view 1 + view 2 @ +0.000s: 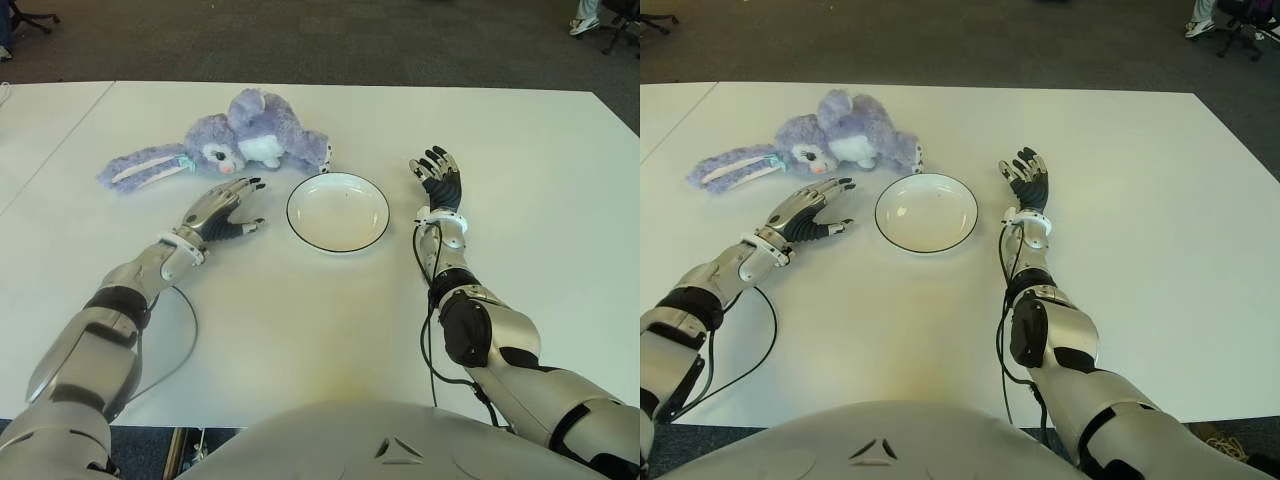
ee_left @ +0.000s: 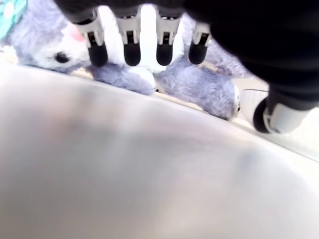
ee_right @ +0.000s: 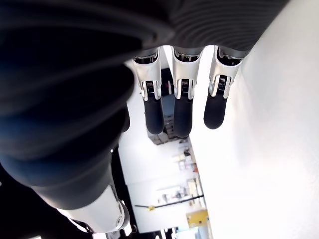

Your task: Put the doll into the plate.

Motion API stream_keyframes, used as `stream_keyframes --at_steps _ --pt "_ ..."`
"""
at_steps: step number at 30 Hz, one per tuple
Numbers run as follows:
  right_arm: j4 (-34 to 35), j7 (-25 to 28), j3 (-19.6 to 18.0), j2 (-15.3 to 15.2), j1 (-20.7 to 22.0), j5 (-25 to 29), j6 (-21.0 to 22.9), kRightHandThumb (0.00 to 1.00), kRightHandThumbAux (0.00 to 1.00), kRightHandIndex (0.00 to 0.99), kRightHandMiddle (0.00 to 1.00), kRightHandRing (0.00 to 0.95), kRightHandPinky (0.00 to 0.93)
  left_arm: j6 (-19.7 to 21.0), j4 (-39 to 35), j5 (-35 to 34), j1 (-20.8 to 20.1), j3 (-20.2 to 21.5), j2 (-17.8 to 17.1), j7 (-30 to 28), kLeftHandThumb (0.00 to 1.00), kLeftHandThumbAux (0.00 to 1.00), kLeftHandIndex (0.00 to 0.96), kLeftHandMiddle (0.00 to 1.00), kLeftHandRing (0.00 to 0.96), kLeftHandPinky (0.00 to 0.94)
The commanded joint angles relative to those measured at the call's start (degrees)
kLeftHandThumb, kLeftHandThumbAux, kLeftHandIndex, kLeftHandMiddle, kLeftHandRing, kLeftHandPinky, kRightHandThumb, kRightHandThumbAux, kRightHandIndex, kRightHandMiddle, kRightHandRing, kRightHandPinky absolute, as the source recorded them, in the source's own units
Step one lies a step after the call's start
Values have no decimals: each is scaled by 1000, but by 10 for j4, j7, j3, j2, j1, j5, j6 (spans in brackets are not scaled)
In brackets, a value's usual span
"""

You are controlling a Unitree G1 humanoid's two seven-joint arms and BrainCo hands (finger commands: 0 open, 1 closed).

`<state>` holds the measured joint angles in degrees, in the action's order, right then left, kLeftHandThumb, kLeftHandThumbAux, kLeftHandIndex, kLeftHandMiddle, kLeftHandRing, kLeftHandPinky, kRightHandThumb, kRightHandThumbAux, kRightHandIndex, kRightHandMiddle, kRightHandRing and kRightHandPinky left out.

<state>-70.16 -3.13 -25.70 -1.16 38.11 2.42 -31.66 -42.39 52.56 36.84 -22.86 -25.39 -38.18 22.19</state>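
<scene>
The fluffy lilac bunny doll [image 1: 240,140] is lying on its side on the white table [image 1: 300,330], just behind and to the left of the round white plate with a dark rim [image 1: 338,212], which has nothing in it. So we're at the reach step, I'd say. The left hand [image 1: 222,212] sits just in front of the doll, fingers loosely spread, holding nothing. Next it needs to close around the body. The right hand [image 1: 438,180] shows right of the plate, fingers extended and empty.
</scene>
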Motion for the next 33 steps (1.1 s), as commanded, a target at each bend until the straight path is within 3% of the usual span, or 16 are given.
stream_keyframes --at_steps 1,13,15,19,33 --pt "-78 -7 -9 40 -131 14 76 302 885 181 201 196 218 6 -83 -4 131 3 -17 -24 314 353 0 0 0 0" --pt "-78 -9 -7 40 -130 11 77 296 888 174 196 193 211 16 -237 -32 236 76 -40 -6 308 330 0 25 6 0" --pt "-78 -9 -7 40 -130 12 77 296 888 176 195 192 208 15 -268 -41 246 97 -42 -3 317 327 0 30 7 0" --pt "-78 -9 -9 41 -128 13 77 299 886 179 191 187 203 29 -367 -54 265 179 -50 21 348 314 0 26 0 0" --pt "-78 -8 -11 42 -126 15 79 311 883 187 195 192 212 45 -399 -44 281 224 -30 -4 351 313 0 25 0 0"
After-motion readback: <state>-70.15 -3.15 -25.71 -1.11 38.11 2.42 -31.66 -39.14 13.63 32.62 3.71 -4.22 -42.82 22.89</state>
